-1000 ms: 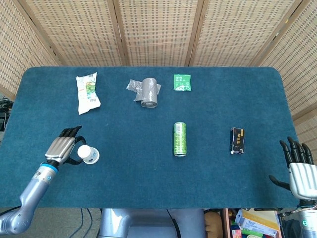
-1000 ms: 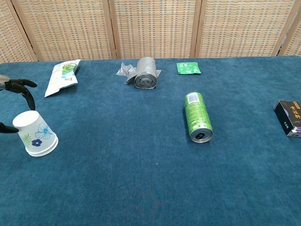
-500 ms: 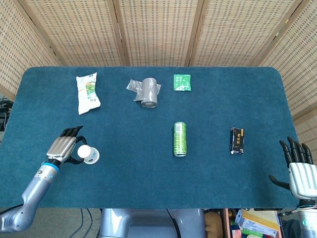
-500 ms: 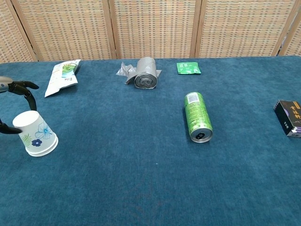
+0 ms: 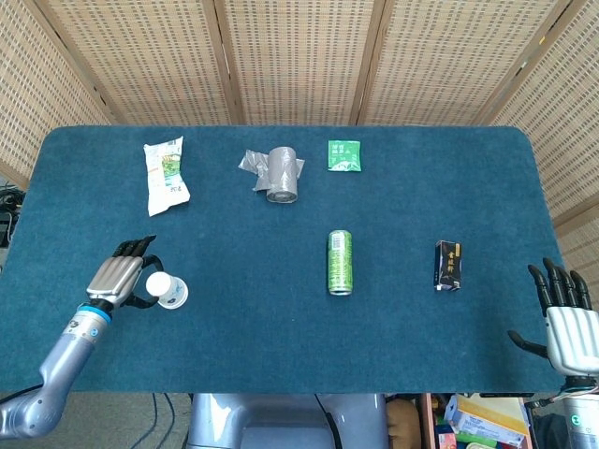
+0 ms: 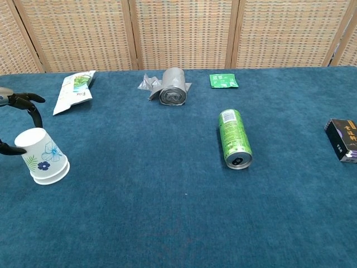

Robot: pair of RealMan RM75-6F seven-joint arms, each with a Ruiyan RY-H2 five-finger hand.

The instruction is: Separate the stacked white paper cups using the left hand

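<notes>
The head view shows the whole left hand (image 5: 120, 279) curled around the paper cups (image 5: 167, 291); the chest view shows only fingertips (image 6: 34, 113) hooking the cups (image 6: 45, 156). The stack, upside down with its base tilted toward the hand, stands slightly more upright than before. The right hand (image 5: 565, 323) hangs spread and empty off the surface (image 5: 281, 337) edge.

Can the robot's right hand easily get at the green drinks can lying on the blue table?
Probably yes: the right hand hangs open at the table edge, only the black carton nearby, beside the green can.
</notes>
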